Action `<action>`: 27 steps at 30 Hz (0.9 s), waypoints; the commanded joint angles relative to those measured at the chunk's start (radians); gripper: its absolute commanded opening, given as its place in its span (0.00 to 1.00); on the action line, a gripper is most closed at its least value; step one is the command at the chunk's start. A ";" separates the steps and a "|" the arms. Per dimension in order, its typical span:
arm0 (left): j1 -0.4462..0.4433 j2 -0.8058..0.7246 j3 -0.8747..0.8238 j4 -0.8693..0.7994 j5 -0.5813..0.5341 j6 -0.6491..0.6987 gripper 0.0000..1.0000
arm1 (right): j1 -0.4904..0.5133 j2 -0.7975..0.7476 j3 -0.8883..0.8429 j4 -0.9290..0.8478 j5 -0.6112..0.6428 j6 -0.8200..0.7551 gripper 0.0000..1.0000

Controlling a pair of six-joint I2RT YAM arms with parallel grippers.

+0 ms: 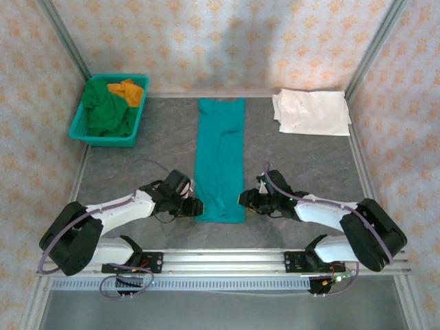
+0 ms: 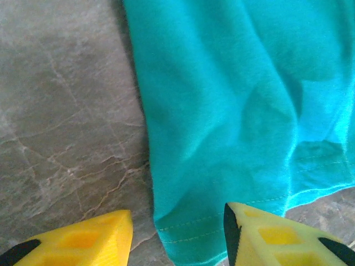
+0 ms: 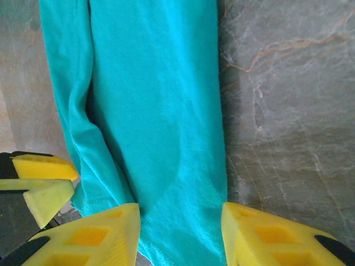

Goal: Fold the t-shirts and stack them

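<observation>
Teal basket (image 1: 96, 139) at table's (image 1: 137, 161) far-left corner

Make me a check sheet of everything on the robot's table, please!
Surface: grey stone-look table, flat.
Job's things: teal t-shirt folded into a long strip in the middle; white t-shirt folded at far right; green t-shirt and orange t-shirt bunched in the basket.
Clutter: nothing seen beyond the teal basket, far left.
Grippers: left gripper and right gripper open, one at each near corner of the teal t-shirt.
Cables: thin cables loop along both arms.
Surroundings: patterned walls, metal frame posts.
</observation>
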 commanded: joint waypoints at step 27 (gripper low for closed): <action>-0.094 -0.011 -0.033 0.076 -0.079 -0.096 0.13 | 0.028 -0.031 -0.086 0.059 -0.068 0.040 0.42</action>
